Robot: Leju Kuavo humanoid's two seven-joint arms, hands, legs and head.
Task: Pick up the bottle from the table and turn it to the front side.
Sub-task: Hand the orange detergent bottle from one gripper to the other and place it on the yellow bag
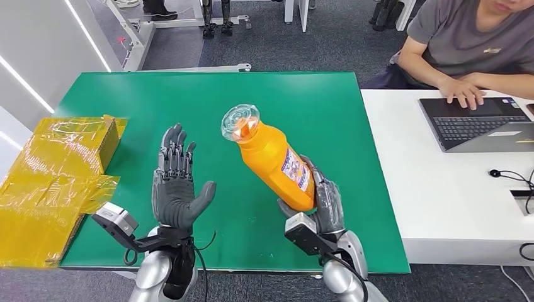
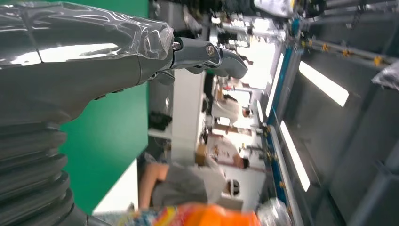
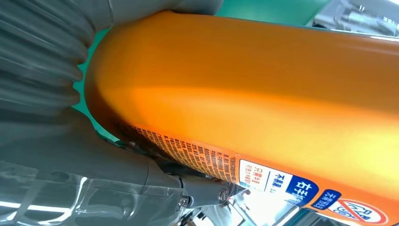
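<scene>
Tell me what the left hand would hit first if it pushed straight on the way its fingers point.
Probably nothing: the left hand points across bare green table, and the bottle sits off to its right. Depth is unclear.

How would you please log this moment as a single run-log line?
right hand: holds orange bottle, lifted, tilted, cap toward left | left hand: open, palm up, holds nothing | green table
</scene>
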